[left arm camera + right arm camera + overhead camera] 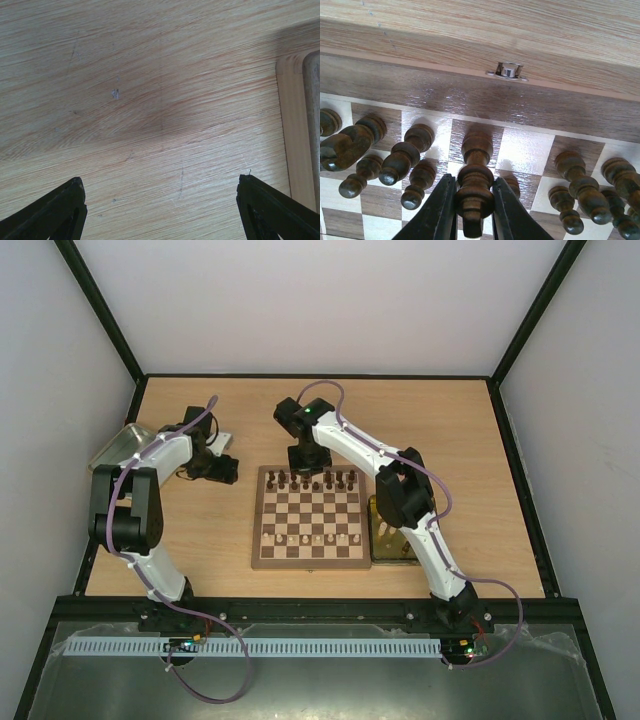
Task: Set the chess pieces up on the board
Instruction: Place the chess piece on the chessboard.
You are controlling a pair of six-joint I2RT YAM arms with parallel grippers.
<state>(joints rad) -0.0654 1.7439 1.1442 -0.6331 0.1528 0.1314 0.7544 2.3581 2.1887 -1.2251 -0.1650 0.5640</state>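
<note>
Two far rows of the board (308,562) are filled with dark chess pieces (335,480), and a line of pale chess pieces (310,538) is set on a near row; open squares lie between them. The board is placed at the middle of the table (450,430), with bare wood along its far edge and on its left. A yellowish tray (385,542) is set against its right edge, and a grey tray (118,446) is seen at the far left corner.

The right gripper (474,181) is held over the far edge of the board, its fingers closed tight on a tall dark piece (476,145) above a dark back-row square. Whether the base touches the square cannot be told. Other dark pieces crowd close on its left; a pale square just to its right is open. Beyond it the brown border carries a small metal clasp (507,71).

The left gripper (162,179) is held above bare table left of the board, its fingers (60,210) spread wide with nothing between them. A pale rounded rim (292,125) is seen at the right; what it belongs to cannot be told.
</note>
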